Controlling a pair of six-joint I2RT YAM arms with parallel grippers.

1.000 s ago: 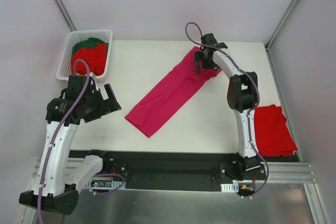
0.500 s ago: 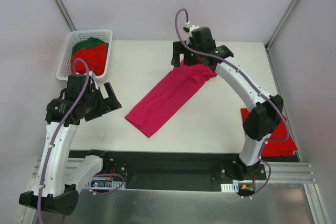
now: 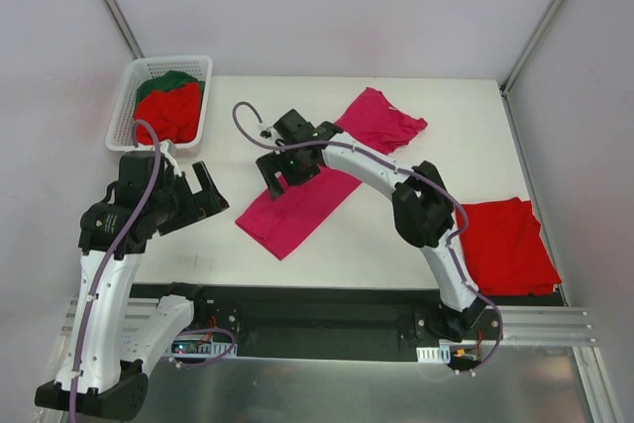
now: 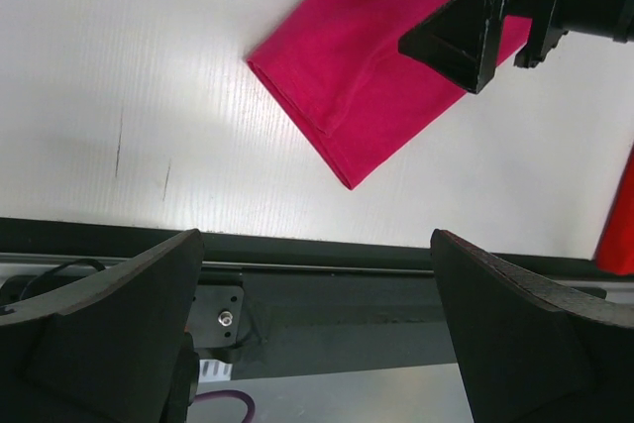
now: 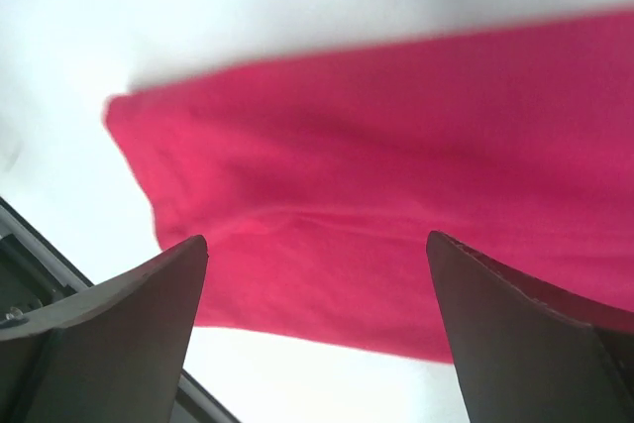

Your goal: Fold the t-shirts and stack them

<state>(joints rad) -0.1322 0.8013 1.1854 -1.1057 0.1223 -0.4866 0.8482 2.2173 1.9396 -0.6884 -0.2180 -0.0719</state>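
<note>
A magenta-pink t-shirt [image 3: 297,213] lies folded into a long strip, running diagonally across the middle of the table. My right gripper [image 3: 285,177] hovers open over its near-left half; in the right wrist view the pink cloth [image 5: 396,185] fills the space below the spread fingers [image 5: 119,314], with nothing held. My left gripper [image 3: 203,195] is open to the left of the strip's near end [image 4: 347,76], apart from it. A folded bright red t-shirt [image 3: 505,245] lies at the right edge. More t-shirts, red [image 3: 166,114] and dark green [image 3: 170,79], are piled in the basket.
The white lattice basket [image 3: 125,96] stands at the back left corner. A black rail [image 3: 317,302] runs along the table's near edge. The right arm [image 3: 371,167] stretches across the strip's middle. Grey walls enclose the table on three sides.
The right arm has swung from the strip's far end towards the near left, staying open; the far end now lies uncovered on the table. The left arm has barely shifted.
</note>
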